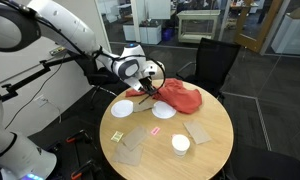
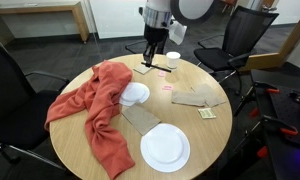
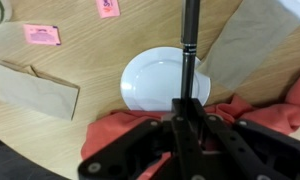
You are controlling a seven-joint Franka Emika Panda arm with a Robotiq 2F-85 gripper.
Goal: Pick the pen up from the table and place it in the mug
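My gripper (image 3: pixel 188 105) is shut on the pen (image 3: pixel 190 45), a thin dark stick that pokes out from between the jaws. I hold it in the air above the table (image 3: pixel 90 60), over a small white plate (image 3: pixel 155 80) and the edge of a red cloth (image 3: pixel 120 125). In both exterior views the gripper (image 1: pixel 145 80) (image 2: pixel 153 50) hangs above the tabletop (image 1: pixel 215 150) (image 2: pixel 220 130). The white mug (image 1: pixel 180 144) (image 2: pixel 173 60) stands upright near the table's edge, well away from the gripper across the table. The mug is partly in the wrist view.
A red cloth (image 1: pixel 180 97) (image 2: pixel 100 100) lies draped over one side of the table. Two flat white plates (image 1: pixel 122 108) (image 1: pixel 164 110) lie on it. Brown paper napkins (image 3: pixel 35 88) (image 3: pixel 255 35) and pink scraps (image 3: pixel 40 33) lie about. Black office chairs (image 1: pixel 215 60) stand around.
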